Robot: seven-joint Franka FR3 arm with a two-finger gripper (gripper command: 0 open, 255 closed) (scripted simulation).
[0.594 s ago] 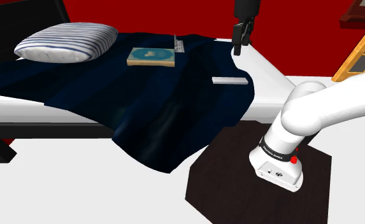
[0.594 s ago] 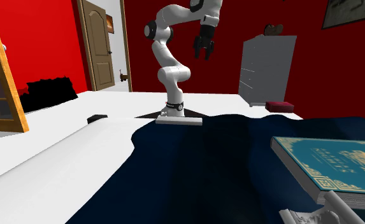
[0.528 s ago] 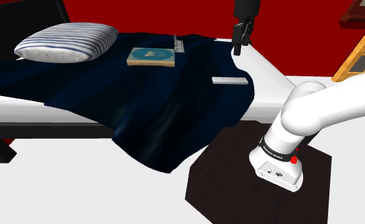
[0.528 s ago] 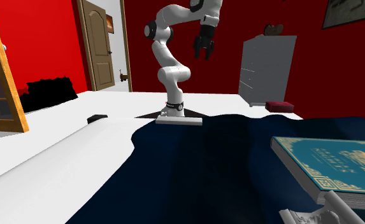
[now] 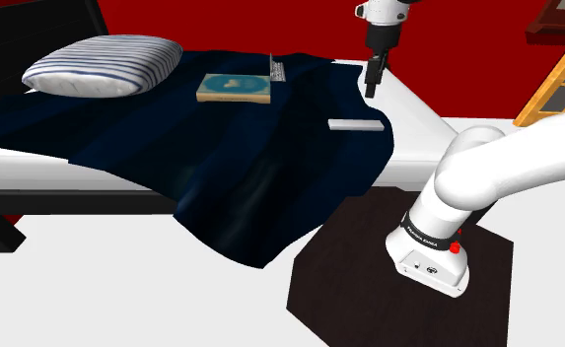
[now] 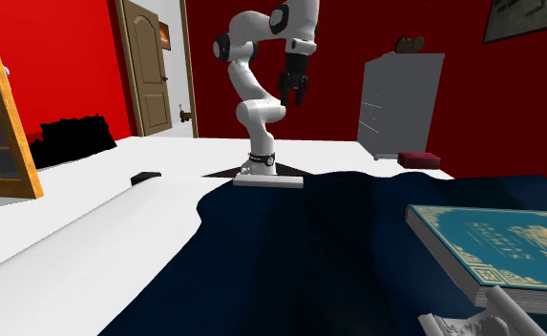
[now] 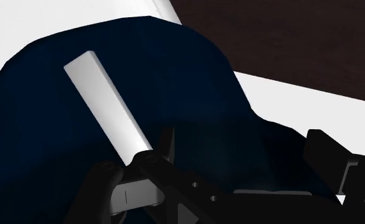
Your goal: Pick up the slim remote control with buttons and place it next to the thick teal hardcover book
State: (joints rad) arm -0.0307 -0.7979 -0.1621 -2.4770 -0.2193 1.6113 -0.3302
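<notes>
In the shoulder view, the arm's base [image 5: 430, 258] stands nearest you, on a dark mat [image 5: 339, 266] beside the bed [image 5: 418, 113]. The slim white remote control [image 5: 356, 125] lies flat on the navy blanket [image 5: 221, 158], at the bed's edge closest to the base. The gripper [image 5: 371, 87] hangs above and beyond the remote control without touching it, jaws spread wide and empty. The teal hardcover book [image 5: 234, 88] lies near the bed's far edge, well apart from the remote control. The striped pillow [image 5: 103, 65] occupies the far left corner.
</notes>
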